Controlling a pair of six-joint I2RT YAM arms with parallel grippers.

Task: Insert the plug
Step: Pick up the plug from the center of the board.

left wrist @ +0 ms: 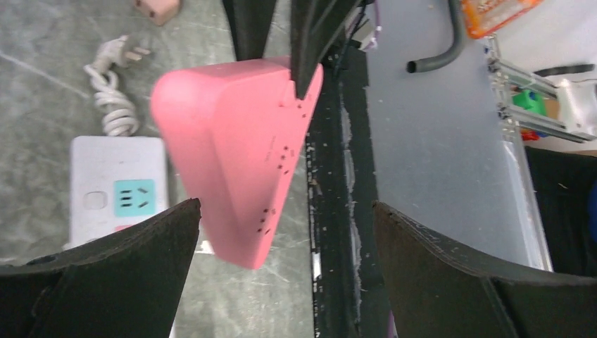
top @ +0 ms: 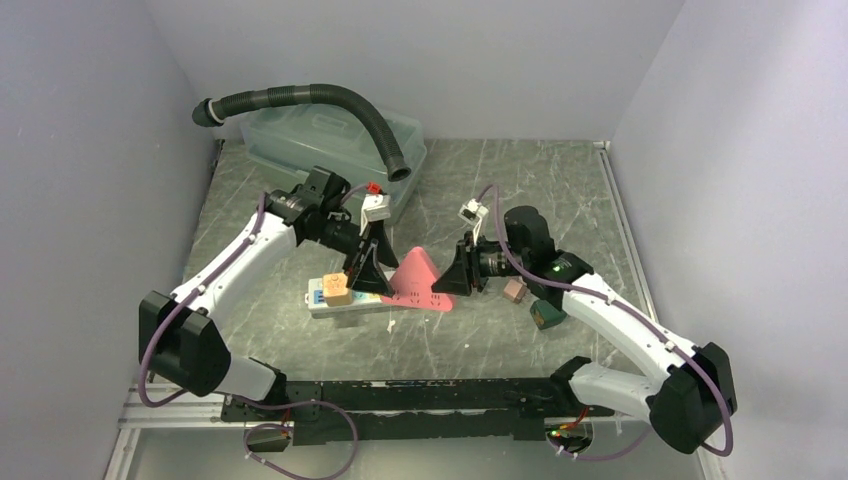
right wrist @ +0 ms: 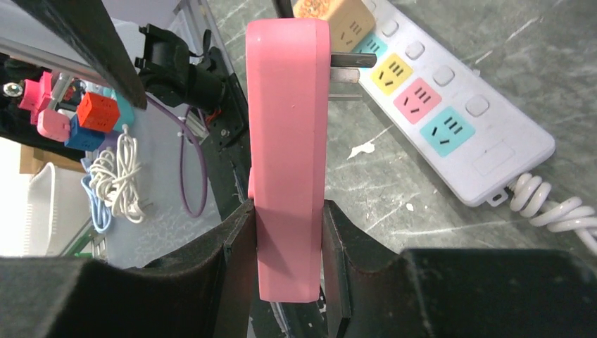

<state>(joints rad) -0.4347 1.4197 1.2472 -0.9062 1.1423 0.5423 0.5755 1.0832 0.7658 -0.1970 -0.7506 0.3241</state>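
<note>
Right fingers [right wrist: 352, 274] pinching flat pink triangular plug [right wrist: 288, 127], prongs [right wrist: 348, 62] toward white power strip [right wrist: 486, 134] with coloured sockets, left fingers [left wrist: 127, 260] spread

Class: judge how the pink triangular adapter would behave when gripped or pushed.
Probably rigid: the pink adapter shows no flex in the right gripper. Likely slippery: its plastic looks smooth. On edge it may tip, being thin.

Overhead camera looks down; close wrist cameras share the pink plug [right wrist: 288, 141].
</note>
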